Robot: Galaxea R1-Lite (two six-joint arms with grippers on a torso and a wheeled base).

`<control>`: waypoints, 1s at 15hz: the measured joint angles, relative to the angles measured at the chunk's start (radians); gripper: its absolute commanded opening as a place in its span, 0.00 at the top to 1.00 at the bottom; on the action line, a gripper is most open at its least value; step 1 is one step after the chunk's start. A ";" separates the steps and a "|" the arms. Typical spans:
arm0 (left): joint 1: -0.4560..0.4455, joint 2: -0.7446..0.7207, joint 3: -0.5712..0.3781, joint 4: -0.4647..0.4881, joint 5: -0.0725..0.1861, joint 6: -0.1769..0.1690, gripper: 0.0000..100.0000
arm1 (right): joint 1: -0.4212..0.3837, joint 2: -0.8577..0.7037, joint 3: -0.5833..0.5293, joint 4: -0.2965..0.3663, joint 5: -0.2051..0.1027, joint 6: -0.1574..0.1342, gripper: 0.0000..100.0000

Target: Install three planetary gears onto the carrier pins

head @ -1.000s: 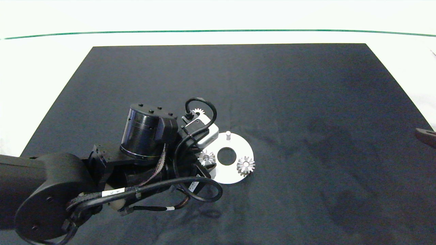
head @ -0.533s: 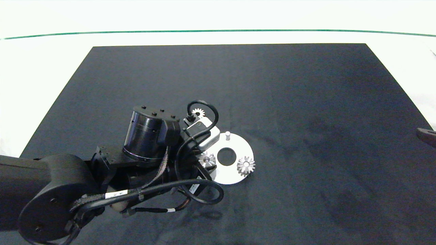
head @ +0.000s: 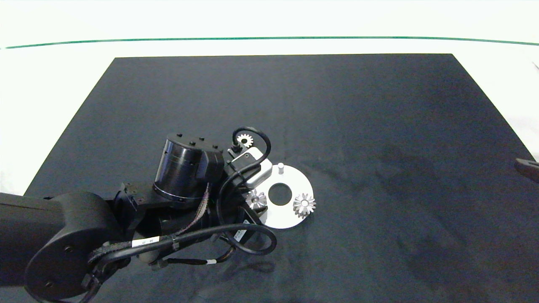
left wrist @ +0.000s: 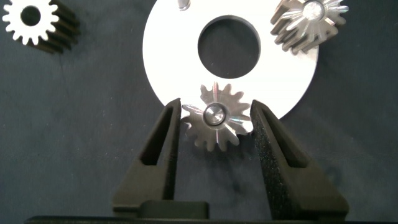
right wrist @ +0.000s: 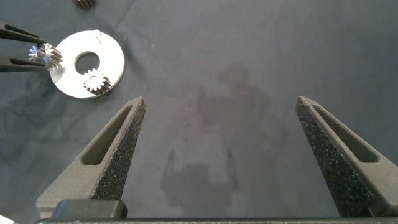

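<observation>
Left hand [left wrist: 214, 121] straddling seated gear [left wrist: 214, 119] (fingers barely apart), spare gear [head: 244, 140] beside disc [head: 290, 212]

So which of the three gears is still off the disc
The gear lying on the dark mat beyond the left end effector; the other two sit on the white disc, one between that end effector's fingers.

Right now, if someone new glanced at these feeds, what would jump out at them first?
The left claw straddling a silvery gear seated at the left edge of the white disc, fingers either side of its teeth. A second gear sits on the disc's right side, one bare pin stands at its far edge, and the third gear lies loose on the black mat beyond the left arm. The right claw hangs open, away to the right.
</observation>
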 measured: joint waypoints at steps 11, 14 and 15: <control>0.032 -0.039 -0.371 0.319 0.000 -0.158 0.00 | 0.000 0.000 0.000 -0.001 0.000 0.000 0.00; 0.065 0.010 -0.457 0.276 0.001 -0.191 0.00 | 0.000 -0.005 0.000 -0.001 -0.001 0.000 0.00; 0.079 0.040 -0.469 0.262 0.002 -0.186 0.00 | 0.000 -0.008 -0.001 -0.001 -0.002 -0.002 0.00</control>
